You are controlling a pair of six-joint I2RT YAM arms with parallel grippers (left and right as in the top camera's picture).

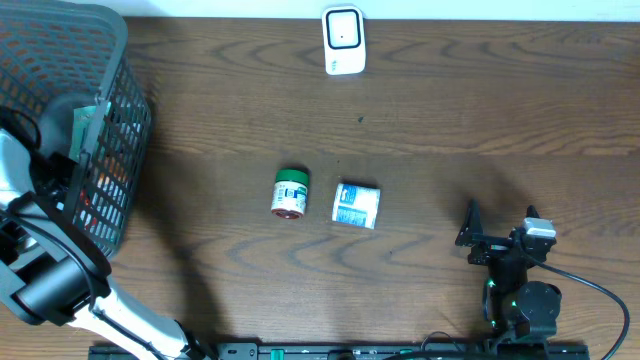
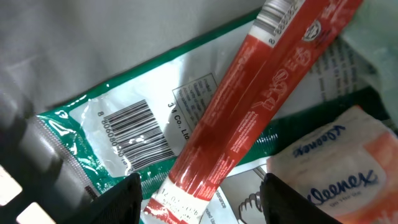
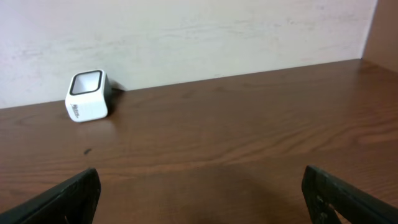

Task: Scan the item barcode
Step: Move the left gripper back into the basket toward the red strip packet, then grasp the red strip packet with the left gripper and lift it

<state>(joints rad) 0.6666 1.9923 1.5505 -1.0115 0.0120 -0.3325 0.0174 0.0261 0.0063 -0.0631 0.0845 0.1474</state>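
Observation:
My left gripper (image 2: 200, 185) reaches down into the basket and stands open. A long red stick packet (image 2: 249, 106) lies between its jaws. The packet's lower end sits next to the left finger (image 2: 121, 202), and a gap shows before the right finger (image 2: 292, 202). Under the packet lies a green and clear pouch (image 2: 112, 134) with its barcode facing up. The white scanner (image 1: 343, 40) stands at the table's far edge and also appears in the right wrist view as the scanner (image 3: 87, 96). My right gripper (image 3: 199, 193) is open and holds nothing, well above the table at the front right.
The grey mesh basket (image 1: 125, 150) fills the left end of the table, with my left arm inside it. A Kleenex tissue pack (image 2: 339, 168) lies beside the red packet. On the table middle sit a green-capped jar (image 1: 291, 193) and a blue-white packet (image 1: 356, 205).

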